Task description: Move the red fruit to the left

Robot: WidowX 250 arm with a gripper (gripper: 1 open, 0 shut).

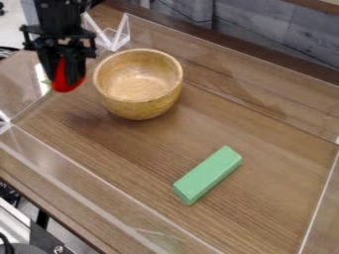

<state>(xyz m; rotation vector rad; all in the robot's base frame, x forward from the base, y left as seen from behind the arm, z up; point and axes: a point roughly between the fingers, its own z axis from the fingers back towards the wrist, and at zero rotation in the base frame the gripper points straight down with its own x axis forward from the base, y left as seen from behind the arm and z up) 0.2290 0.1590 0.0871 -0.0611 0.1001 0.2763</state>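
A black robot hand (63, 67) hangs over the upper-left part of a wood-grain bench (199, 129), pointing straight down and clenched on the red fruit (63, 74), which shows as a bright red shape between the dark fingers. The fruit sits clear of the surface, just left of the wooden bowl (138, 83) and apart from it; its stem and upper part are hidden by the fingers and cannot be made out. The arm above the hand is cut off by the top edge of the picture. The bowl stands upright, its inside showing only pale wood. A green rectangular block (209, 175) lies flat, well apart from the bowl, toward the lower right, angled across the grain. Clear plastic walls (27, 149) ring the bench, their edges catching glare; the near-left corner and whatever lies beyond the bench at lower left are dark and hard to read.
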